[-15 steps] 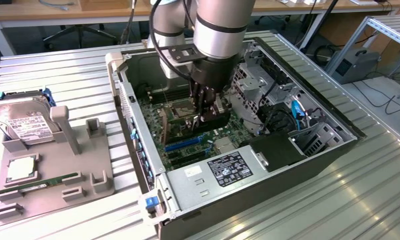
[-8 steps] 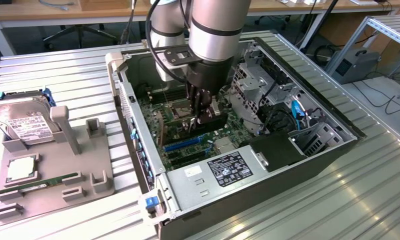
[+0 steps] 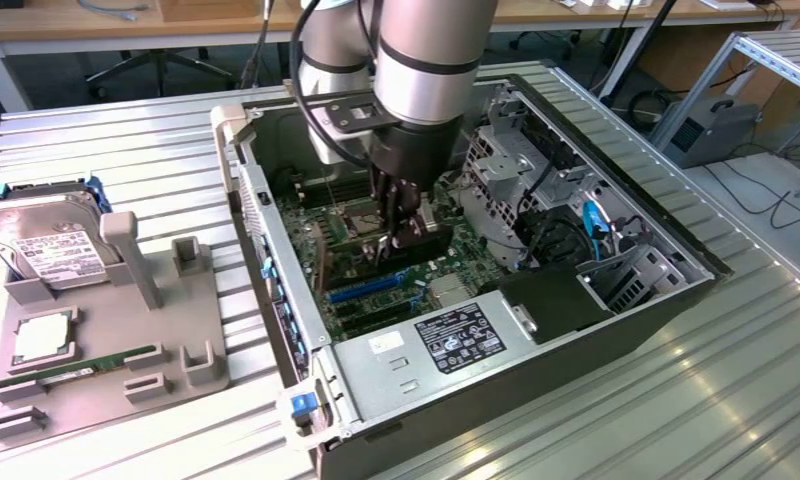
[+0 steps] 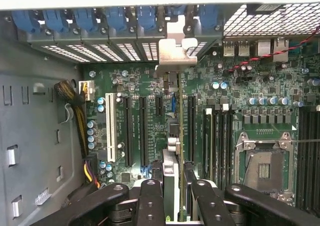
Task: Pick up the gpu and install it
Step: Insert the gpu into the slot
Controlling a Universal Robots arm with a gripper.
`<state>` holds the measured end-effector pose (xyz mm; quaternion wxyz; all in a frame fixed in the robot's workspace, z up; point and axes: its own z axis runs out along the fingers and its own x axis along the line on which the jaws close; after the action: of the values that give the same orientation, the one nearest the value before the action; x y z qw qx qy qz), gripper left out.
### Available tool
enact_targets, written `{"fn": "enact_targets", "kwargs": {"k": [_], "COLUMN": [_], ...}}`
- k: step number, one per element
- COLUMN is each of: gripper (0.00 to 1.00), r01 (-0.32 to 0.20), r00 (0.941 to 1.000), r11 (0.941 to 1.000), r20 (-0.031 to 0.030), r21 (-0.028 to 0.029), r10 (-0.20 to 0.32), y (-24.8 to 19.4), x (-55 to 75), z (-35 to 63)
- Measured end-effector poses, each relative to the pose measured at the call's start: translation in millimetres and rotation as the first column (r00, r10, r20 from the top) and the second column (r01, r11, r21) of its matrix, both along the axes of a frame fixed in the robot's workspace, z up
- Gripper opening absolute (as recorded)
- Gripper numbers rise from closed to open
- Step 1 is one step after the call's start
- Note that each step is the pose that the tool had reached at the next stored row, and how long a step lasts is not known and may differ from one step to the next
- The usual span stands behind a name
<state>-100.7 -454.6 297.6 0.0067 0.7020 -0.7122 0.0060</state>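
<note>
The open PC case (image 3: 507,330) lies on a ribbed metal table (image 3: 720,400). At the exterior view's left of the case sits a grey holder tray (image 3: 107,390), carrying a hard drive (image 3: 47,245), a CPU (image 3: 43,340) and a green memory stick (image 3: 100,362).

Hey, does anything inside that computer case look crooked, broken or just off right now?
Nothing stands out. The gripper holds the gpu on edge over the motherboard, its metal bracket up against the rear slot openings. The card looks straight, in line with the black slots, and no loose or damaged parts show.
</note>
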Motion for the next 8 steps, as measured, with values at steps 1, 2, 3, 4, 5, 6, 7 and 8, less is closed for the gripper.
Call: {"fn": "enact_targets", "kwargs": {"k": [1,2,3,4,5,6,7,8], "gripper": [0.27,0.27,0.27,0.27,0.27,0.27,0.27,0.27], "r01": [0.0,0.0,0.0,0.0,0.0,0.0,0.0,0.0], "r00": [1.0,1.0,1.0,1.0,1.0,1.0,1.0,1.0], "r11": [1.0,1.0,1.0,1.0,1.0,1.0,1.0,1.0], "r20": [0.0,0.0001,0.0,-0.0001,-0.0001,0.0,0.0,0.0], "r21": [0.0001,0.0002,0.0001,-0.0001,-0.0001,0.0,0.0,0.0], "r10": [0.0,0.0,0.0,0.0,0.0,0.0,0.0,0.0], "y": [0.5,1.0,1.2,1.4,1.4,1.6,1.6,1.6], "x": [-0.7,-1.4,-2.5,-3.7,-4.9,-6.1,-6.9,-7.7], "z": [-0.4,-0.8,-1.1,-1.4,-1.8,-2.4,-3.0,-3.7]}}
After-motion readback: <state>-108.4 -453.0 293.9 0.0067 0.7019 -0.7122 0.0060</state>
